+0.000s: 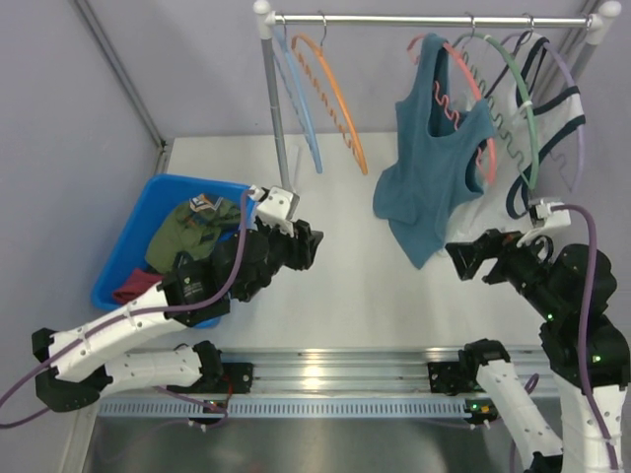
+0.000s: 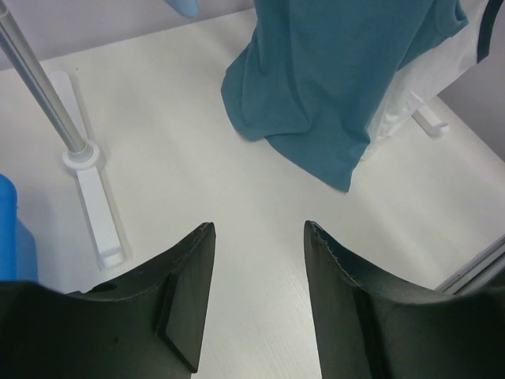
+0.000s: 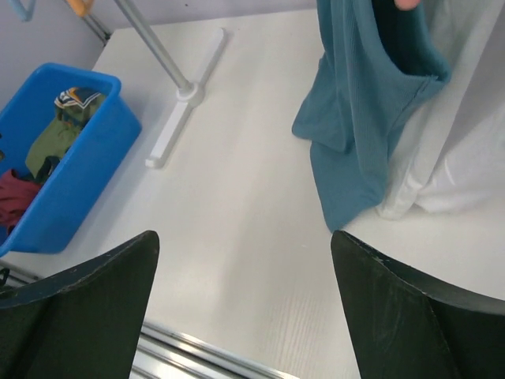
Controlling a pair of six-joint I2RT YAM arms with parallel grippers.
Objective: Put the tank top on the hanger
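Up on the thin metal rail [image 1: 424, 20], the tank top [image 1: 429, 182] is seen hanging from the hanger [image 1: 465, 77]. It is one teal piece of soft, ribbed-looking fabric, with wide straps looped over a salmon plastic curve that has a wavy inner edge. The cloth is bunched and falls in loose folds, and its lower corner reaches down to about the counter [image 1: 335, 296]. Whether it touches cannot be told from above.

At least five curved hangers are counted on the rail: the salmon one, a pale blue one [image 1: 301, 108], an orange hanger [image 1: 340, 99], a green hanger [image 1: 527, 108] and a lilac one [image 1: 577, 128]. More may be hidden in the crowded right end. One white top [image 1: 557, 103] with dark trim is hung just behind the teal cloth.

Two tools are in play, both matte black with broad, wedge-shaped fingers. The left tool [image 2: 259, 276] is held with its fingers apart and nothing between them, pointed across the smooth white surface toward the teal hem. The right tool [image 3: 245, 292] is spread wider and is likewise empty, held near the garment's lower corner.

At the left, one glossy blue plastic bin [image 1: 128, 256] is noted, with at least three crumpled garments inside: an olive one [image 1: 192, 227], a dark red one [image 1: 133, 286] and a patterned one.
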